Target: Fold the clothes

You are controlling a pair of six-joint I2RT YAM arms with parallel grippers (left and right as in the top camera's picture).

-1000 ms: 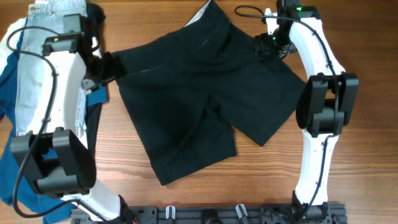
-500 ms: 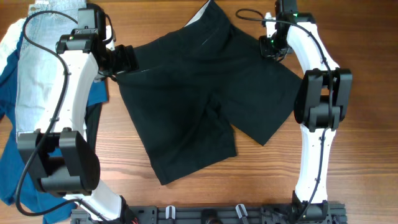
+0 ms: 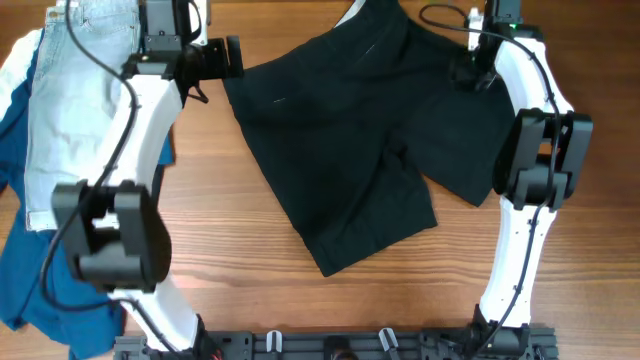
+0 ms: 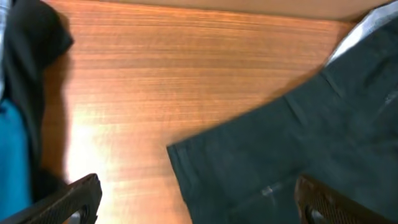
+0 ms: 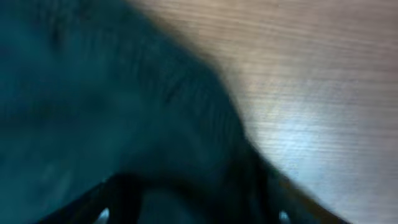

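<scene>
The black shorts [image 3: 350, 130] lie spread flat on the wooden table, waistband at the back with a pale lining showing [image 3: 352, 12], legs toward the front. My left gripper [image 3: 228, 55] is open at the shorts' back left corner. In the left wrist view that corner [image 4: 261, 162] lies between the wide-apart fingers [image 4: 199, 208]. My right gripper [image 3: 472, 72] is at the back right edge of the shorts. In the right wrist view dark cloth [image 5: 124, 93] bunches between its fingers [image 5: 189, 208], which are partly open.
Pale-blue denim shorts [image 3: 75, 90] lie at the back left, over a deep-blue garment [image 3: 20, 270] that runs down the left edge. Bare wood [image 3: 220, 230] lies in front of the shorts. A black rail [image 3: 330, 345] runs along the front edge.
Both arms have moved back and to the right. The black shorts have slid to the right and toward the back with them.
</scene>
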